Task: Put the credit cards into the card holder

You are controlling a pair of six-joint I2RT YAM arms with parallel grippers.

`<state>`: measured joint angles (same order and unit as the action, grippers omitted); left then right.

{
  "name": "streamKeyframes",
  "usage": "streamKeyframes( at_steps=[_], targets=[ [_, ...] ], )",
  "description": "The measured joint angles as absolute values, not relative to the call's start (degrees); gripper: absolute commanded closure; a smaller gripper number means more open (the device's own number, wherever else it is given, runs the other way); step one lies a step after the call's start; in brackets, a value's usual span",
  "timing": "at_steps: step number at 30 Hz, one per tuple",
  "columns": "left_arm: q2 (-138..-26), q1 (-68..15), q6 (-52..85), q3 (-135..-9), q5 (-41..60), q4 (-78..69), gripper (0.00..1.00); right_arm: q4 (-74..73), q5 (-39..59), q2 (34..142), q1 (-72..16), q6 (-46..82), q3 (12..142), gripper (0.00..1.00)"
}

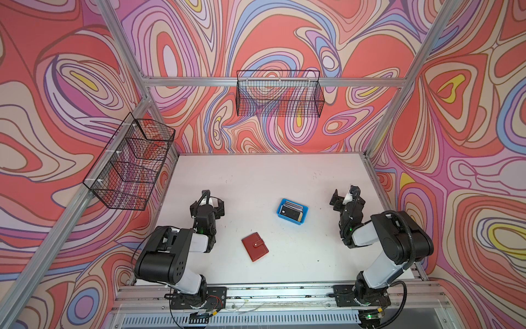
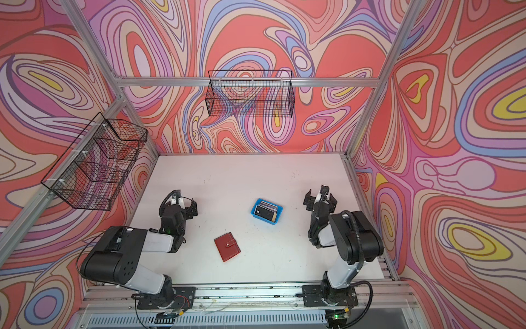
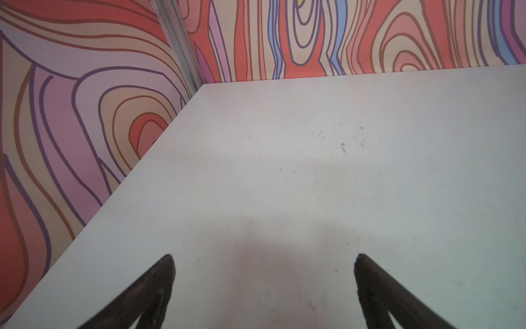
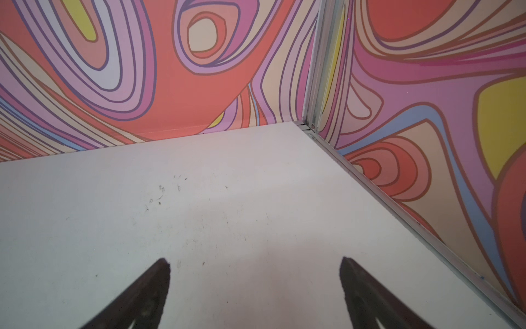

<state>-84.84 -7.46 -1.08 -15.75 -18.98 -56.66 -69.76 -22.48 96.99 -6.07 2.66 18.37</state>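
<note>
Nothing is done yet. The credit cards (image 1: 293, 210) sit stacked in a blue tray (image 1: 288, 219) mid-worktop (image 1: 256, 176), and the card holder (image 1: 255, 246) lies closed nearer the front edge. The left claw (image 3: 264, 256) and right claw (image 4: 254, 259) both gape wide, empty.

White table (image 1: 256, 176), surface scuffed. Directly on it: closed red-brown card holder (image 1: 255, 246), front centre; small blue tray (image 1: 289, 220), apart, farther back and right.

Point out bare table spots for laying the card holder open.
Bare: the far table strip between back wall and blue tray; also between card holder and front rail. Crowded: the sides, under left arm and right arm.
</note>
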Motion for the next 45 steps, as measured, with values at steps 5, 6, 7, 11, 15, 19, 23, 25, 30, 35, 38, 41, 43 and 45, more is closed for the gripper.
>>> streamKeyframes(
  at_steps=[5,6,7,11,15,19,23,25,30,35,38,41,43,45],
  targets=[
    [-70.5,-10.8,-0.6,-19.4,-19.4,-43.7,0.0,-72.4,-23.7,94.8,-6.5,2.6,15.1,0.02],
    [-67.6,-10.9,0.3,-21.7,-18.9,-39.2,0.0,-71.8,-24.6,92.3,-6.8,2.6,14.0,0.02],
    [-65.4,-10.9,1.4,-23.8,-18.2,-35.2,0.0,-70.9,-25.2,89.3,-6.9,2.6,13.4,0.02],
    [-56.5,-10.9,9.6,-32.9,-15.4,-16.9,0.0,-59.6,-27.3,73.6,-7.2,7.3,15.8,0.02],
    [-47.2,-10.9,17.3,-38.4,-12.3,-2.6,0.0,-36.3,-29.1,63.7,-7.2,19.0,28.0,0.02],
    [-36.9,-10.9,22.6,-37.0,-9.9,5.7,0.0,-20.7,-28.7,58.0,-7.2,28.3,33.9,0.02],
    [-27.9,-10.9,31.0,-35.1,-12.7,15.6,0.0,-12.8,-22.6,53.4,-7.2,31.4,32.8,0.02],
    [-24.4,-10.9,33.9,-34.3,-13.7,19.5,0.0,-10.6,-18.3,52.0,-7.2,32.2,32.4,0.02],
    [-16.5,-10.9,39.4,-33.1,-12.4,29.2,0.06,-8.0,-6.7,49.7,-7.2,34.9,32.0,0.02],
    [-17.6,-10.9,42.8,-32.1,-7.1,34.9,0.15,-8.5,2.6,51.0,-8.1,39.9,29.9,0.02],
    [-23.2,-10.9,43.2,-31.5,-1.4,35.7,0.26,-10.1,4.7,55.1,-13.8,41.0,28.7,0.02],
    [-30.9,-10.9,43.2,-31.6,3.6,35.5,0.37,-11.4,2.0,59.0,-27.0,40.5,28.9,0.08],
    [-36.1,-11.8,43.4,-31.2,6.3,34.0,0.43,-12.9,-0.6,62.3,-36.0,39.9,30.3,0.14],
    [-40.6,-14.3,44.2,-29.7,8.1,30.9,0.47,-15.0,-3.3,67.4,-44.3,39.2,32.9,0.21]
  ],
)
